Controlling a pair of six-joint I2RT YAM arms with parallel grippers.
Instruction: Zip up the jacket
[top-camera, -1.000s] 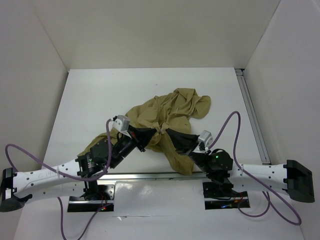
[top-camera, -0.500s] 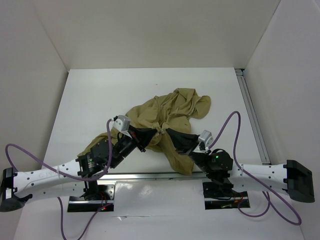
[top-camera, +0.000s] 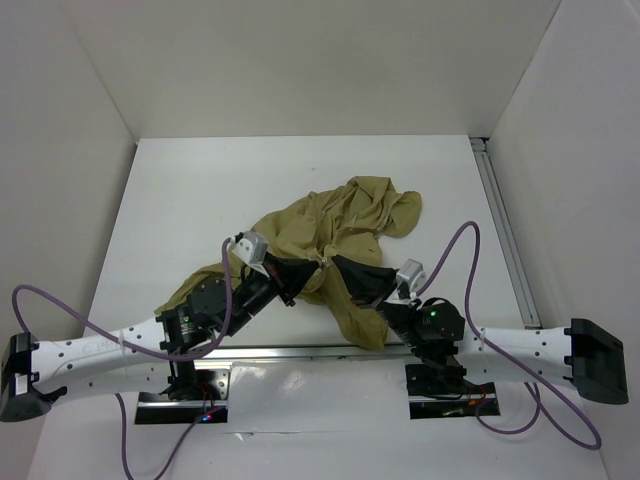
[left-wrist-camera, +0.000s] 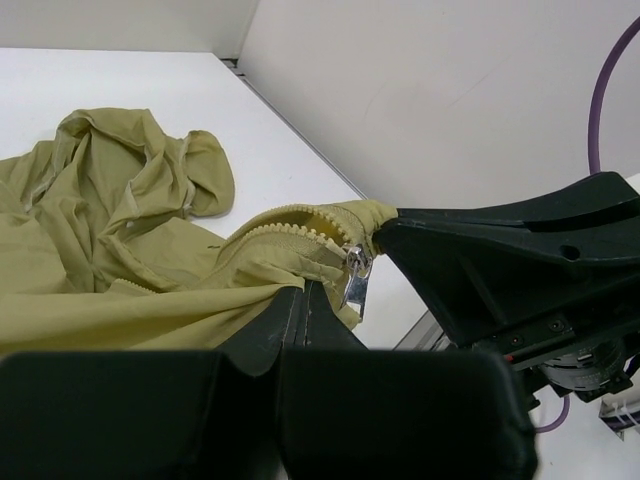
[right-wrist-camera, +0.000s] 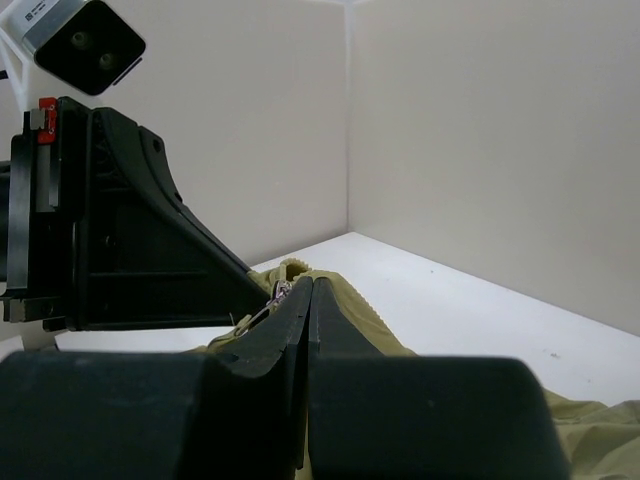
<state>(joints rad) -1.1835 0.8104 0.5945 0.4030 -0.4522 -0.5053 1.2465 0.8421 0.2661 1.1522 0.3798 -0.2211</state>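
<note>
The jacket (top-camera: 340, 225) lies crumpled on the middle of the table (top-camera: 200, 180), sleeves bunched, with its near part lifted between the two grippers. One zip slider (left-wrist-camera: 354, 265) is visible, its metal pull tab (left-wrist-camera: 352, 290) hanging free. Two rows of teeth (left-wrist-camera: 290, 222) run from it back into the garment, and they look unjoined there. The left gripper (left-wrist-camera: 303, 297) has its jaws pressed together on a fold of jacket fabric just beside the pull tab; whether it also touches the tab cannot be told. The right gripper (right-wrist-camera: 308, 295) has its jaws pressed together on the fabric end just past the slider, tip to tip with the left gripper. Judgement: the step in hand is getting the zip end braced and the slider presented, and the closing run is not yet made. The next move calls for the right gripper to keep that end anchored and taut while the left takes the tab itself and draws the slider along the teeth. The bunched cloth ahead is likely to snag it. Count: one jacket, one slider, one pull tab, two tooth rows, two grippers, two purple cables (top-camera: 60, 305), one table.
</note>
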